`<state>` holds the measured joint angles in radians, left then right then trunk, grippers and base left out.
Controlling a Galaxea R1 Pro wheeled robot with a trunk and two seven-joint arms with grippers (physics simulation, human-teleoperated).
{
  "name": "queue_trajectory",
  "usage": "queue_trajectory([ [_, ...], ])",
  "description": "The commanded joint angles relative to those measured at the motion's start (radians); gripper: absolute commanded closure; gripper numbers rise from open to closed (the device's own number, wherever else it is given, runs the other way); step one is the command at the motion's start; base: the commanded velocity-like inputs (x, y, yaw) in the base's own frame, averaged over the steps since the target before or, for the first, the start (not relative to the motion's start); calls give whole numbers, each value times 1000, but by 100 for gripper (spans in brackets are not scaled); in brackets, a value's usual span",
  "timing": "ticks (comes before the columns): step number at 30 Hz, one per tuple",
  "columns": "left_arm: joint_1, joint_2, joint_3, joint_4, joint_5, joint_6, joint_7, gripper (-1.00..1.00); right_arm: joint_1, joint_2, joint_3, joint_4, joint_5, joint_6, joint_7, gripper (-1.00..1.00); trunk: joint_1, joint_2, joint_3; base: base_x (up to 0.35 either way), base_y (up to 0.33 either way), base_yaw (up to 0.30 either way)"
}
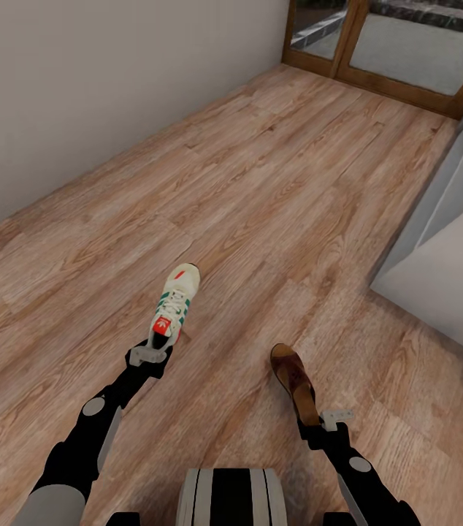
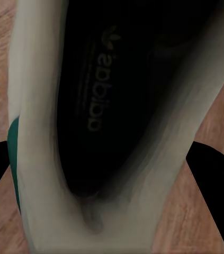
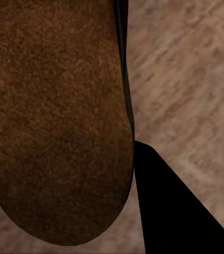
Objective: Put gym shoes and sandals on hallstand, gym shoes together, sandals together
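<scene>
While claws grip: gym shoe (image 1: 173, 305), sandal (image 1: 295, 381).

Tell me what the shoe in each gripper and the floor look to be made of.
Sneaker: white upper, likely leather or synthetic, smooth and matte, with green stripes and a dark printed insole. Sandal: dark brown, probably suede or leather, judging by its grainy, napped surface in the right wrist view. Floor: wood-look planks with visible grain and a low sheen.

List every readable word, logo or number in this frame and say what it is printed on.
"adidas", with a trefoil logo beside it: on the dark insole inside the gym shoe, seen in the left wrist view.
White mark on the shoe's red tongue patch: too small to read.
Sandal: no text visible.
</scene>
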<state>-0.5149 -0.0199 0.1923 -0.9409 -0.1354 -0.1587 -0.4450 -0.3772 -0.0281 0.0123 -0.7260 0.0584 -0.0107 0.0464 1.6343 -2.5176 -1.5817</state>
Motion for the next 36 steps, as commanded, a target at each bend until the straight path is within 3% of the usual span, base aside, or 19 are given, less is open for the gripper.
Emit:
queue_trajectory([
  [1, -1, -2, 6, -1, -12, -7, -7, 100, 0, -1, 2, 1, 3, -4, 0, 100, -1, 0, 4, 0, 0, 0],
  [16, -1, -4, 4, 12, -10, -5, -2, 100, 0, 2, 3, 8, 4, -44, -3, 100, -7, 4, 62, 0, 0, 0],
  [18, 26, 10, 89, 22, -15, 16, -1, 100, 0, 2, 3, 12, 5, -55, -5, 100, -8, 4, 71, 0, 0, -22],
  [19, 55, 9, 113, 24, -17, 16, 1, 100, 0, 2, 3, 13, 5, -56, -5, 100, -9, 4, 77, 0, 0, -53],
  [27, 190, 8, 179, 27, -18, 6, 60, 100, 3, 1, 3, 12, 5, -60, -1, 100, -12, 6, 119, 0, 0, -55],
  [33, 250, 7, 200, 68, -17, -2, 111, 100, 3, 0, 4, 12, 12, -96, -1, 100, -15, 8, 152, 0, 0, -9],
  [36, 269, 5, 230, 121, -17, -39, 121, 100, 6, -4, 4, 17, 32, -106, -2, 100, -16, 8, 168, 0, 0, -1],
])
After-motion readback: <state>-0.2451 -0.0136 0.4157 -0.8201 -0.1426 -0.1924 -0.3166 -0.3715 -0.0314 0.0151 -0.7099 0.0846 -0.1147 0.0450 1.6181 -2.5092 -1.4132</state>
